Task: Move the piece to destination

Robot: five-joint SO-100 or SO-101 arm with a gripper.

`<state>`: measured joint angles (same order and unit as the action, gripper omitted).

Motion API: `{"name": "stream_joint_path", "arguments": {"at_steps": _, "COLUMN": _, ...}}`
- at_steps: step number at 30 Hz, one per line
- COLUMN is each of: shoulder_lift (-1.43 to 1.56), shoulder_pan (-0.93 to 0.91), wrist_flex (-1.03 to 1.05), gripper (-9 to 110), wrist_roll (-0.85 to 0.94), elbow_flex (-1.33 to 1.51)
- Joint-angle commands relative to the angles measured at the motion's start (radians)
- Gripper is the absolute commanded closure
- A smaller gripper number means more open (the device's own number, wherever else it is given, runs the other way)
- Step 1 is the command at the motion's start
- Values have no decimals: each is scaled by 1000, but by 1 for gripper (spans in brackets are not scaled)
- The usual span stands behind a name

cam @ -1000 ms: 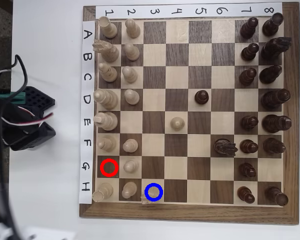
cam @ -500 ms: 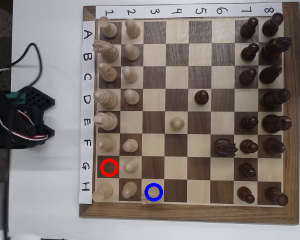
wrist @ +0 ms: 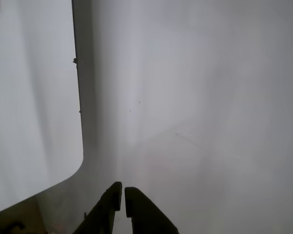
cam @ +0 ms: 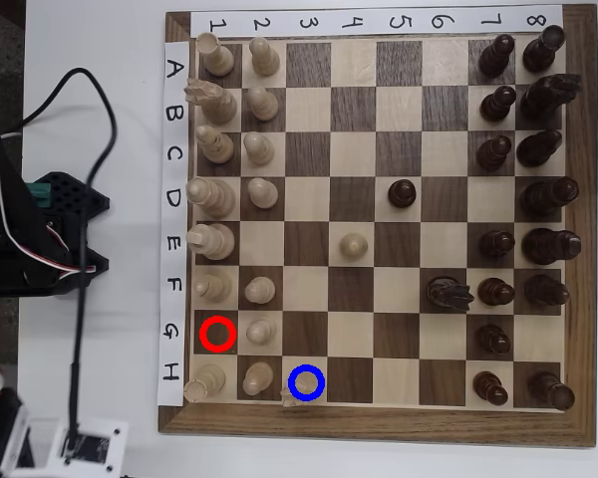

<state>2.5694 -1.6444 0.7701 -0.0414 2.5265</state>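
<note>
In the overhead view the blue-ringed light square (cam: 306, 382) is in the board's bottom row, third column. A small pale piece (cam: 288, 395), seemingly the cream knight, sits inside that ring, on the light square. It is too small to tell whether it stands upright. The red-ringed dark square (cam: 217, 334) holds nothing. In the wrist view my gripper (wrist: 123, 199) shows as two dark fingers at the bottom edge. They are closed to a thin slit with nothing between them, over a bare white surface. No chess piece shows in that view.
The arm's black base (cam: 40, 234) and a black cable (cam: 90, 199) lie left of the board. Pale pieces fill the two left columns and dark pieces the right ones. A pale pawn (cam: 353, 245), a dark pawn (cam: 403, 192) and a dark knight (cam: 448, 292) stand mid-board.
</note>
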Motion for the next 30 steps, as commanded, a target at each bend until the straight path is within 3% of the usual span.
{"name": "stream_joint_path", "arguments": {"at_steps": 1, "shoulder_lift": 51, "shoulder_pan": 6, "wrist_flex": -89, "gripper": 101, "wrist_roll": 0, "elbow_flex": 94}}
{"name": "stream_joint_path", "arguments": {"at_steps": 12, "shoulder_lift": 239, "shoulder_pan": -5, "wrist_flex": -155, "gripper": 101, "wrist_roll": 18, "elbow_flex": 374}}
{"name": "stream_joint_path", "arguments": {"at_steps": 21, "shoulder_lift": 485, "shoulder_pan": -41, "wrist_flex": -92, "gripper": 101, "wrist_roll": 63, "elbow_flex": 569}}
{"name": "stream_joint_path", "arguments": {"at_steps": 30, "shoulder_lift": 811, "shoulder_pan": -48, "wrist_flex": 249, "gripper": 101, "wrist_roll": 72, "elbow_flex": 601}}
